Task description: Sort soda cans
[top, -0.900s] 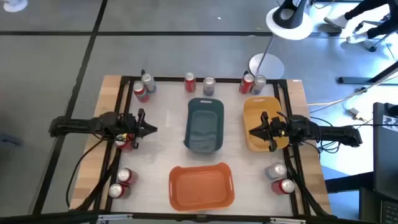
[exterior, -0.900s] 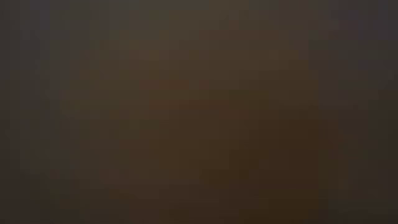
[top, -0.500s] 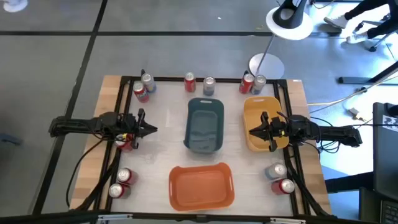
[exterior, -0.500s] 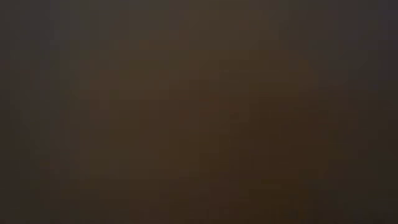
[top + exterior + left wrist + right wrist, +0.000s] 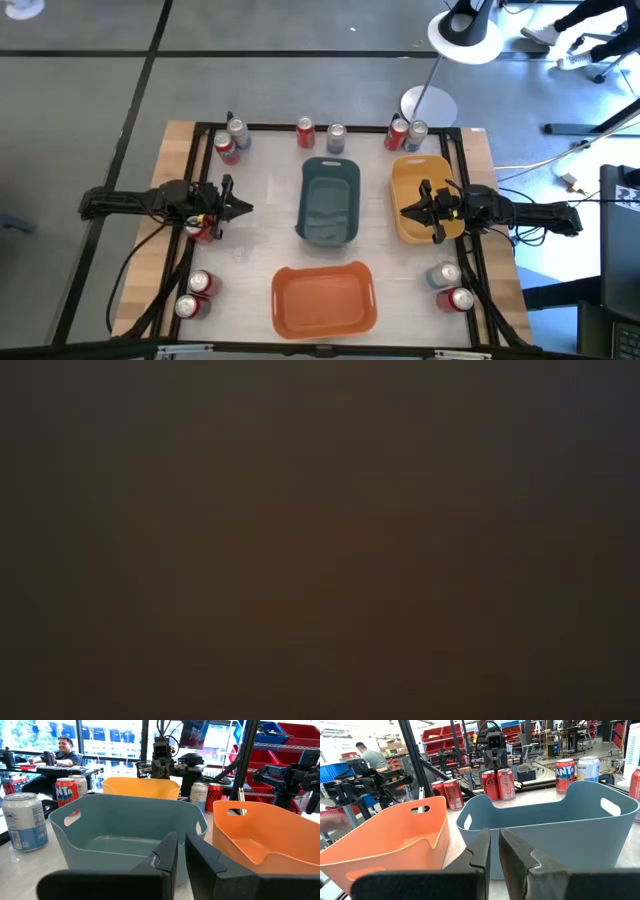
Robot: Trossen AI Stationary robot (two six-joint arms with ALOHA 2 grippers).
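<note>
Red and silver soda cans stand upright near the table's edges: several along the far edge, such as a red can (image 5: 305, 131) and a silver can (image 5: 336, 137), two red ones at the near left (image 5: 196, 293), a silver and a red one at the near right (image 5: 452, 286), and a red can (image 5: 205, 230) beside my left arm. My left gripper (image 5: 240, 208) is shut and empty, left of the blue-grey bin (image 5: 331, 200). My right gripper (image 5: 405, 211) is shut and empty, over the yellow bin (image 5: 418, 175). Both grippers show in their wrist views, left (image 5: 180, 852) and right (image 5: 494, 845).
An orange bin (image 5: 324, 298) stands at the near middle. The three bins also show in the left wrist view: blue-grey (image 5: 125, 825), orange (image 5: 265, 835), yellow (image 5: 140, 787). A black frame (image 5: 200, 127) runs around the table. The low view is dark. People sit in the room beyond.
</note>
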